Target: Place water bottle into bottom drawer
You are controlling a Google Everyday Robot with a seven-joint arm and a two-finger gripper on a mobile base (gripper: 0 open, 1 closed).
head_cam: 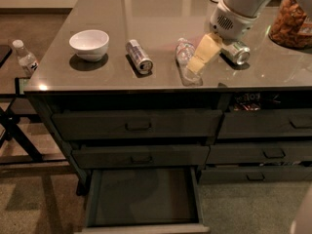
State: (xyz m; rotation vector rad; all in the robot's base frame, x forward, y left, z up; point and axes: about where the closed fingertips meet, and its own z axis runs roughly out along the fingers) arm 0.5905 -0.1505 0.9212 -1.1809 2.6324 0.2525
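Observation:
The water bottle point(184, 52) lies on its side on the grey counter point(161, 13), clear and ribbed, near the front edge. My gripper point(195, 66) reaches down from the upper right, and its pale yellow tip lies over the bottle's right side. The bottom drawer point(141, 194) is pulled out below the left stack, with a bare dark floor and a paler front rim.
A white bowl point(89, 43) and a metal can point(139, 56) lie left of the bottle. A second can point(237, 52) lies just behind my gripper. A jar of snacks point(291, 21) stands at the far right. A small dark-labelled bottle point(24, 57) stands on a side stand at the left.

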